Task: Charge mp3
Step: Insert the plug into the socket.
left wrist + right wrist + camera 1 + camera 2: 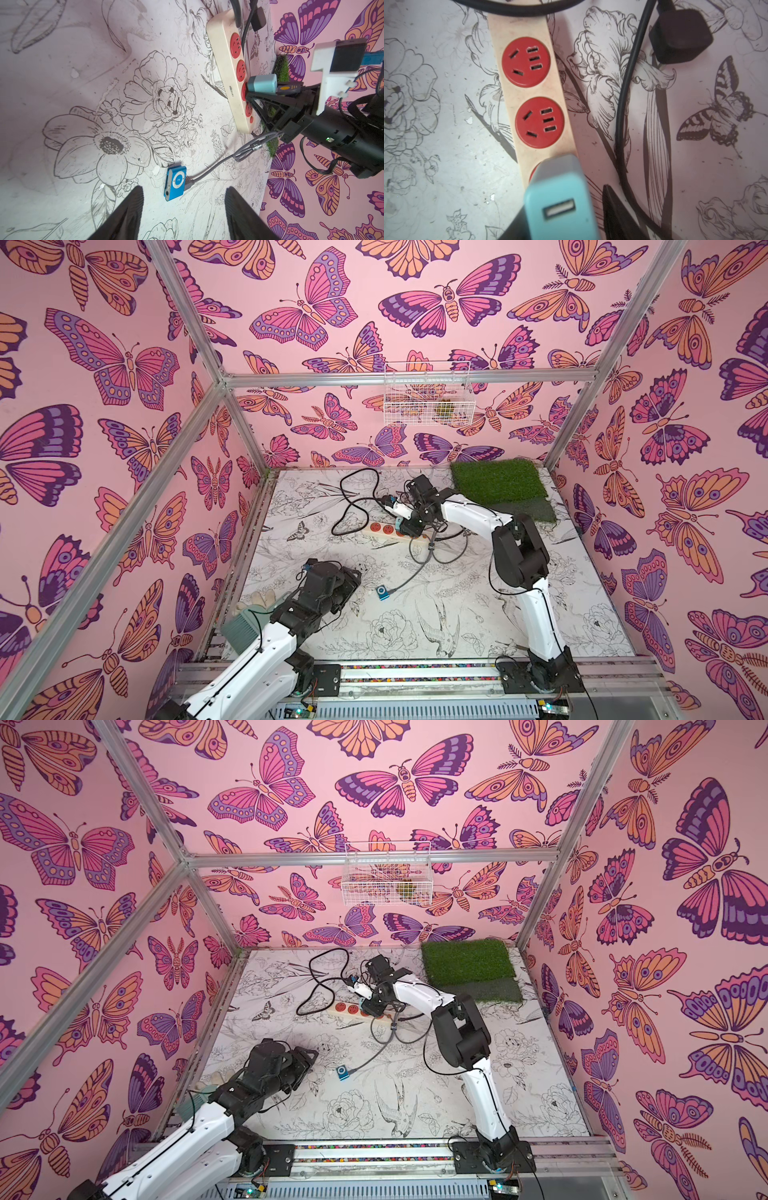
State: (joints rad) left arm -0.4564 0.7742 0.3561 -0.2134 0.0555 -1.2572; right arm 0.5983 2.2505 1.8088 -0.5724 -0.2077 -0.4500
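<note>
The mp3 [380, 592] [343, 1072] [175, 182], a small bright-blue square with a pale round pad, lies flat on the table with a grey cable [209, 169] plugged into its side. My left gripper [353, 572] [185, 188] stands open just short of it, with nothing between its fingers. A teal-and-grey charger cube [262, 86] [560, 187] sits in a red socket of the cream power strip [384, 531] [517, 25]. My right gripper [405, 526] [564, 203] straddles the cube, open, with one finger [614, 207] clearly apart from it.
A black cord [353, 497] loops behind the strip, and its black plug [681, 35] lies on the table. A green grass mat [498, 481] fills the back right corner. A white wire basket [426, 393] hangs on the back wall. A teal brush [239, 630] lies by the left arm.
</note>
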